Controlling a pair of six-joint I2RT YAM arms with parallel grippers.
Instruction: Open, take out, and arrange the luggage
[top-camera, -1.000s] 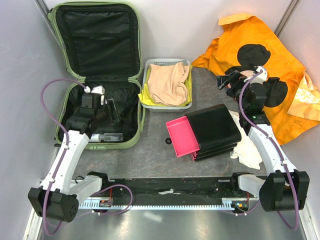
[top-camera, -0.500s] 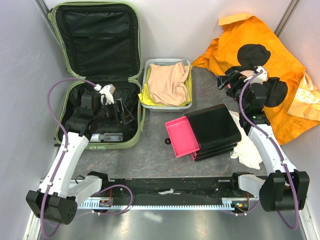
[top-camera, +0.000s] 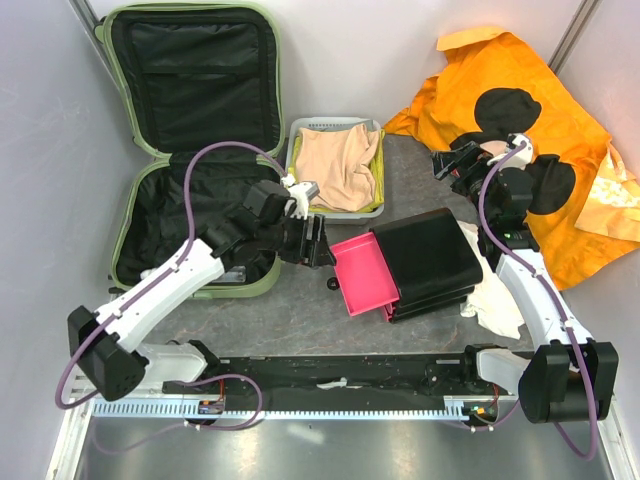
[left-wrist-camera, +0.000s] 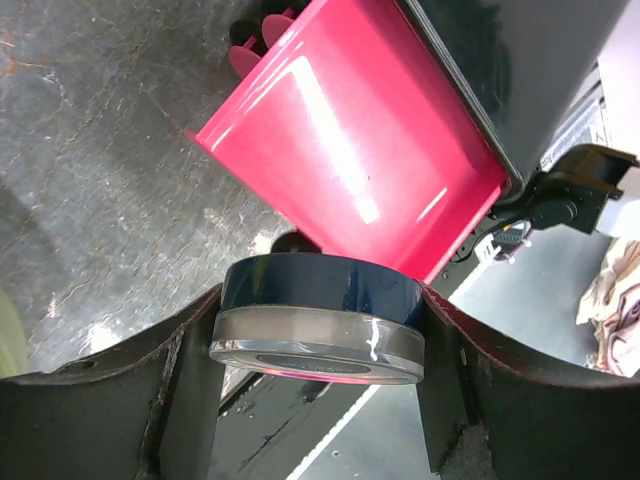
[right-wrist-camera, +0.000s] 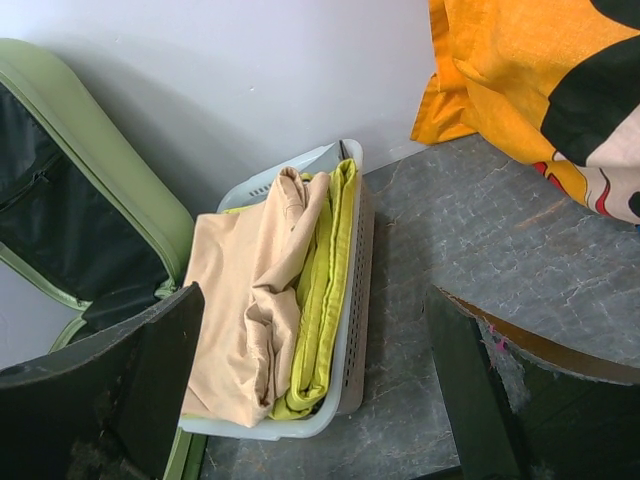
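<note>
Green luggage (top-camera: 170, 110) — beside left gripper (top-camera: 312, 245) clasping jar (left-wrist-camera: 318, 315).

Left arm (top-camera: 160, 290) and right arm (top-camera: 535, 295): white shells are covering the long links, and black housings are capping the joints. A purple cable (top-camera: 215, 155) is running along each arm and ending at a white plug (top-camera: 520, 143) by the wrist. Black blocks (top-camera: 560, 380) are forming the shoulders. Fingers (left-wrist-camera: 100, 410) are showing matte black, broad and thick; one right finger is showing a brownish edge (right-wrist-camera: 510, 345). A black bar (top-camera: 340, 385) with a perforated silver strip (top-camera: 330, 407) is joining both bases.
</note>
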